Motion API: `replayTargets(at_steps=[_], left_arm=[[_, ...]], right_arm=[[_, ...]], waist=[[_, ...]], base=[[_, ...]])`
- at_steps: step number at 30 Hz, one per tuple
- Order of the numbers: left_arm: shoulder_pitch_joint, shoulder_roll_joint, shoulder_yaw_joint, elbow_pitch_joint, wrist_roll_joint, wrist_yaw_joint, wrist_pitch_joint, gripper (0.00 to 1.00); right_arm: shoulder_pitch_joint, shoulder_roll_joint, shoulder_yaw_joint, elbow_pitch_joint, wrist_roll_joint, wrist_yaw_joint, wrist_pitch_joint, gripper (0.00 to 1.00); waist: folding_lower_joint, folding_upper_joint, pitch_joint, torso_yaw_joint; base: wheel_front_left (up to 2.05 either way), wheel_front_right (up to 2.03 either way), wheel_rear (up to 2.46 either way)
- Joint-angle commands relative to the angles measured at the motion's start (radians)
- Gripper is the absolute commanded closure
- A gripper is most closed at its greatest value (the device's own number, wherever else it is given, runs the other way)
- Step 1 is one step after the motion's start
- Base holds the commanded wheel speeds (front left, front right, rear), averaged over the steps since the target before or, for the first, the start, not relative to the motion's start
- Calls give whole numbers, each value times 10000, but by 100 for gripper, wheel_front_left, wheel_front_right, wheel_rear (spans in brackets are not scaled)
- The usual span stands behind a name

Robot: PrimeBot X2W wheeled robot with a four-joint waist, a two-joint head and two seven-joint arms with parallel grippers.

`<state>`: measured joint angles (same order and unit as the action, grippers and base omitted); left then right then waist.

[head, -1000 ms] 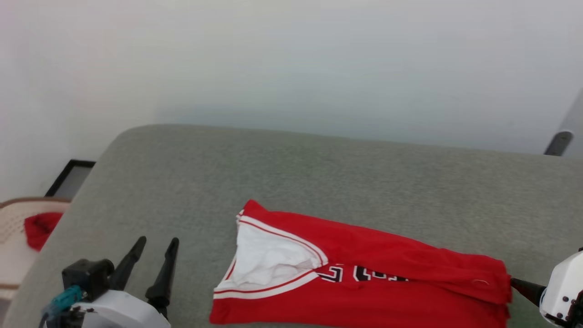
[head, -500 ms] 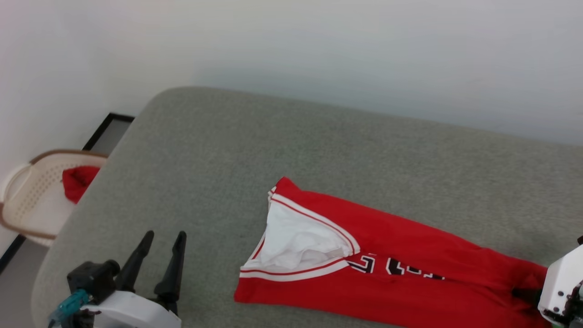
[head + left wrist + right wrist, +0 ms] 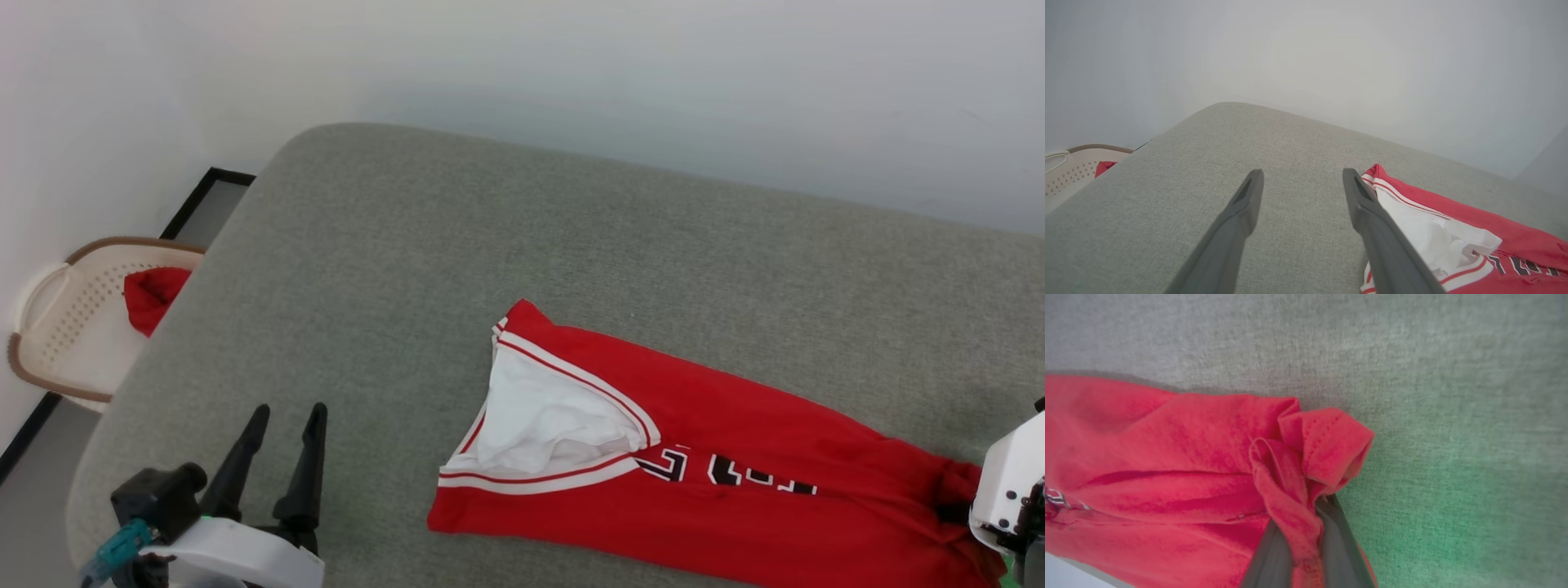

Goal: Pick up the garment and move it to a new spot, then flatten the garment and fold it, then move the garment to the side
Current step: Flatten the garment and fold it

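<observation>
While the right gripper (image 3: 1310, 514) pinches a bunched edge of the garment (image 3: 735, 457), lying on the grey cushion (image 3: 490, 229), lift slowly so the fold does not slip; the left gripper (image 3: 289, 408) hangs spread near the white sleeve (image 3: 547, 416). Farther off, a pale basket (image 3: 65, 335) holds a small red cloth (image 3: 151, 294)

Matt cloth garment (image 3: 735, 506), rough-woven cushion (image 3: 490, 229)

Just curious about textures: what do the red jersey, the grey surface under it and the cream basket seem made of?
Red sports jersey with white sleeve: soft matte knit cloth, probably; it creases and bunches. Grey cushioned surface: woven upholstery fabric, fine weave visible up close. Cream perforated basket: likely moulded plastic, with rows of holes.
</observation>
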<state>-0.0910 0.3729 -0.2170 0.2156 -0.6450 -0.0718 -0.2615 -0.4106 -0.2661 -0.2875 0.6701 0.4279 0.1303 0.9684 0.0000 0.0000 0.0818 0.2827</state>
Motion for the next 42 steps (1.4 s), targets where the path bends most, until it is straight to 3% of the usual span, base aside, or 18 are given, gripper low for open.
replayTargets(at_steps=[1, 15, 20, 23, 32, 42], left_arm=[[102, -67, 78, 53, 78, -72, -35, 0], [602, -128, 571, 61, 385, -343, -33, 0], [701, -111, 659, 36, 342, -379, -33, 0], [802, -82, 694, 77, 308, -407, -33, 0], [1251, -101, 836, 129, 123, -350, -34, 0], [1394, -104, 699, 1, 159, -255, 31, 0]], right_arm=[[242, 384, 252, 366, 155, 7, 22, 100], [-72, -1129, 523, -48, 799, -2, -163, 100], [-214, -1836, 368, 249, 574, -2, -282, 100], [-365, -1923, 327, 458, 406, -1, -363, 100], [-504, -1024, 1076, -833, 1471, -1, 371, 100], [-557, 1306, 1164, -2730, 2032, 1, 1166, 100]], waist=[[0, 0, -17, -53], [0, 0, -417, -940], [0, 0, -518, -1278], [0, 0, -616, -1484], [0, 0, -1111, -2059], [0, 0, -1419, -1836]], base=[[0, 0, 0], [0, 0, 0], [0, 0, 0], [0, 0, 0], [0, 0, 0], [0, 0, 0]])
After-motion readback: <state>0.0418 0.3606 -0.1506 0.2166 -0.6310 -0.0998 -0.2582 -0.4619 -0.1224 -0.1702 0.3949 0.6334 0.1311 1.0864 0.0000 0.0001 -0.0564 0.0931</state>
